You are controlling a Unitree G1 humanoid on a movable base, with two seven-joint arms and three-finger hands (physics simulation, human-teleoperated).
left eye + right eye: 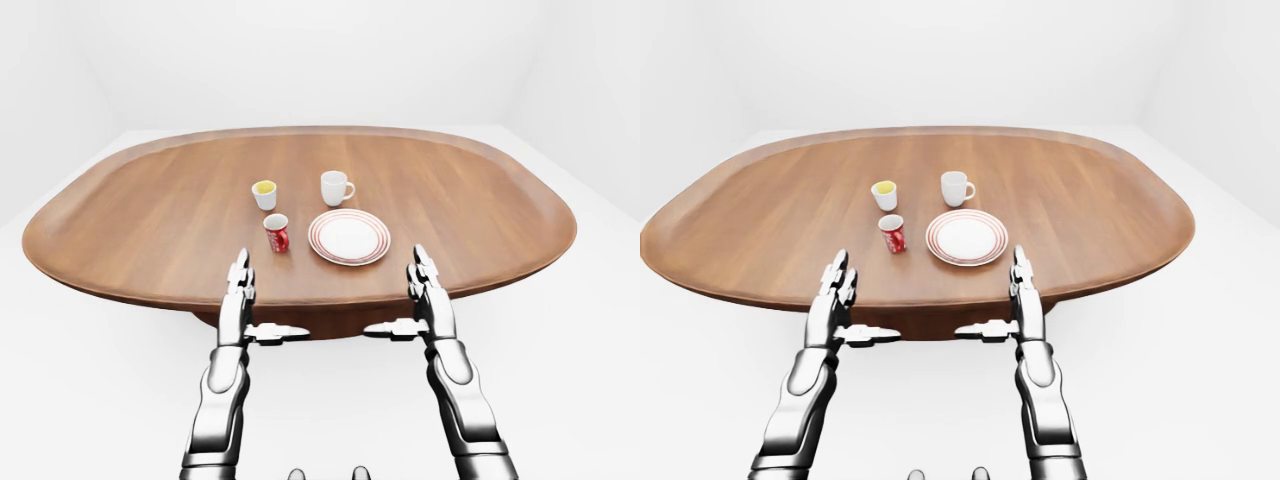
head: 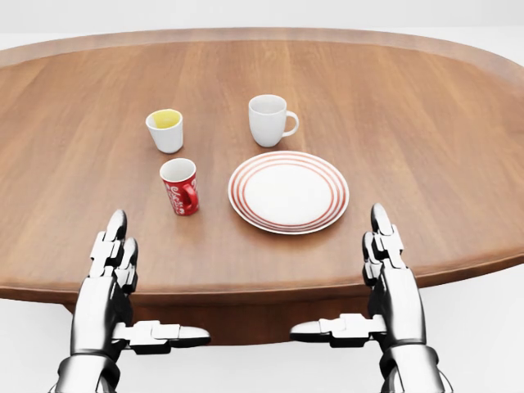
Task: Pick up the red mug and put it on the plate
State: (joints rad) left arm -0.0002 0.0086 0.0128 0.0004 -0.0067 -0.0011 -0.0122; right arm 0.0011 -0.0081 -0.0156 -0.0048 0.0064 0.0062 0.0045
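The red mug (image 2: 180,187) stands upright on the wooden table (image 2: 426,123), its handle turned to the right, just left of the white plate with red rings (image 2: 288,191). Nothing lies on the plate. My left hand (image 2: 123,278) hovers open at the table's near edge, below and left of the mug. My right hand (image 2: 378,282) is open too, at the near edge below the plate's right side. Neither hand touches anything.
A white cup with a yellow inside (image 2: 165,129) stands above the red mug in the head view. A plain white mug (image 2: 269,119) stands above the plate. The oval table's rim (image 1: 300,300) runs just past my fingertips; white floor surrounds it.
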